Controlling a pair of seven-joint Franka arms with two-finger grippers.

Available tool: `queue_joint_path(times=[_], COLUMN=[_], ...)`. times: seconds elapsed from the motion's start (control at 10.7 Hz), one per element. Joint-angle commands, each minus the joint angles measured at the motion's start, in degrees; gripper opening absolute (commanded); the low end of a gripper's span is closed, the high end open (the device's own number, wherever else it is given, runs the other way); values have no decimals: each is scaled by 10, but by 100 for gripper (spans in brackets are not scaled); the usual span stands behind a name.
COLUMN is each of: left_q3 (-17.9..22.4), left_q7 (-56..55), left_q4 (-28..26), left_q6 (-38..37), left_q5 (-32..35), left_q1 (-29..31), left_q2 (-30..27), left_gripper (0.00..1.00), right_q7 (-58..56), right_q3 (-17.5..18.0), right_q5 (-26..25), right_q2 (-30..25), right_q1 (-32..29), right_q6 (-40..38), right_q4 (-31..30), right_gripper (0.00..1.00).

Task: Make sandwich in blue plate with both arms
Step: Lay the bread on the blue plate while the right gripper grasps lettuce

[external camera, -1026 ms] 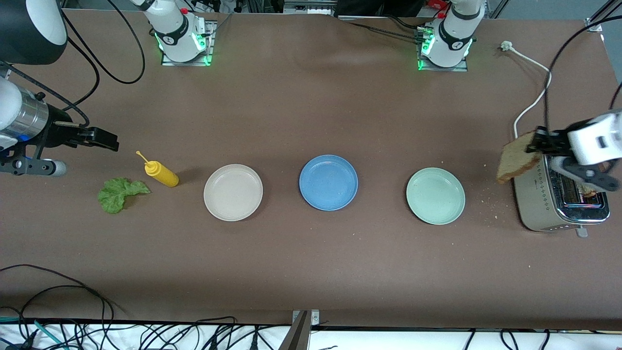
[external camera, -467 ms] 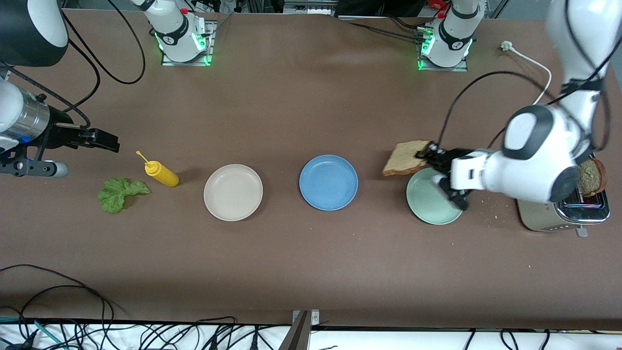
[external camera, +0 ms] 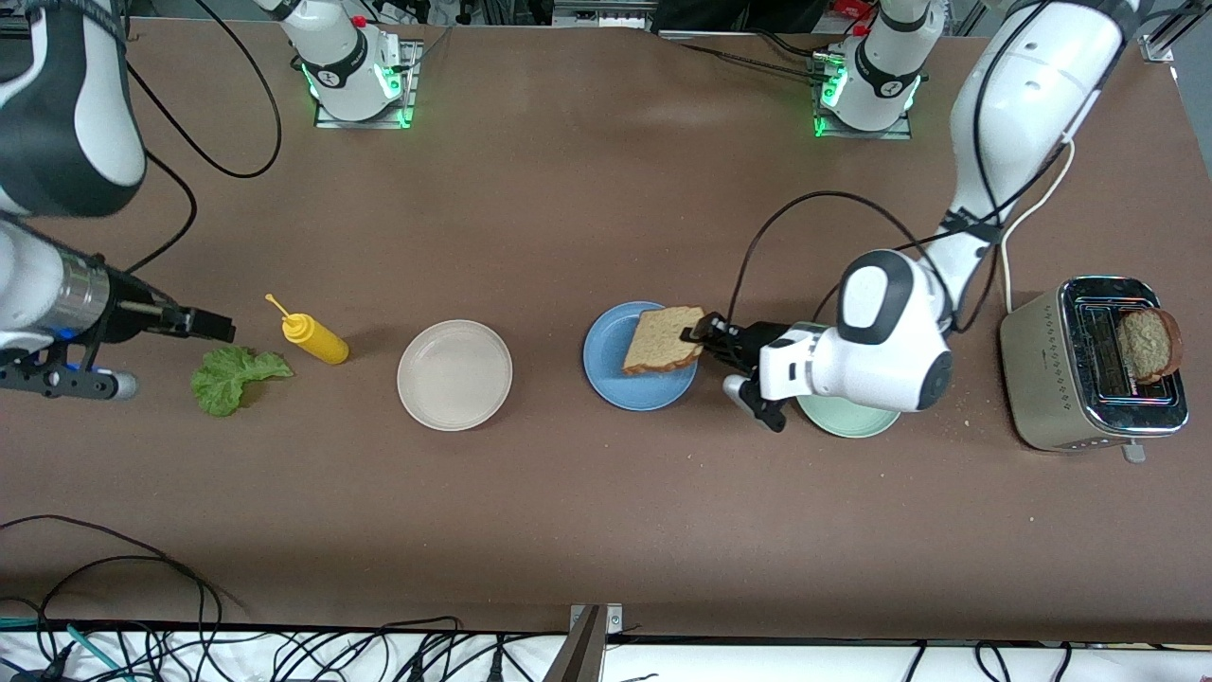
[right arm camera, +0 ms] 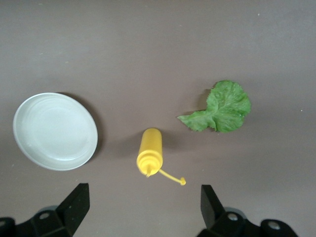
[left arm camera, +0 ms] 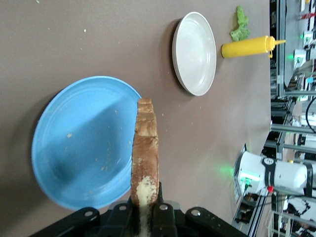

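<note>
L tool (external camera: 698, 333) clamped on bread slice (external camera: 663, 352) over blue plate (external camera: 606, 365). Lower flat, centre it, then release. R tool (external camera: 227, 327) wide open, empty, above lettuce (external camera: 232, 377).

Two white arms (external camera: 1023, 85) with black joint bands, looping black cables, green-lit bases (external camera: 355, 90), one silver wrist segment (external camera: 76, 294), small black grippers.

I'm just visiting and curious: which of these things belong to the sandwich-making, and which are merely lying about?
Part of the job:
- blue plate
- bread slice in the left pincer
- lettuce leaf
- second slice in the toaster

Lying about:
- beige plate
- green plate
- mustard bottle
</note>
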Motion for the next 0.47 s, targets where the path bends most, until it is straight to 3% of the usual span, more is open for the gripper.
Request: queue_joint_path(times=[0.0,0.28,0.37], left_q3=[2,2,4], left_q7=[1,11,13], left_q4=[-6,-25,-30], left_q6=[92,118,115], left_q5=[-65,-88,-84], left_q1=[-26,-28,-21], left_q2=[52,62,62], left_gripper=[0,0,6], right_q7=[-11,-59,-90], right_q3=[0,-1,-6], right_q5=[-12,-96,-114], right_q2=[44,94,111], right_q1=[-33,-39,-44], right_q6=[23,30,46], right_q4=[0,-4,-5], right_gripper=[100,100,100])
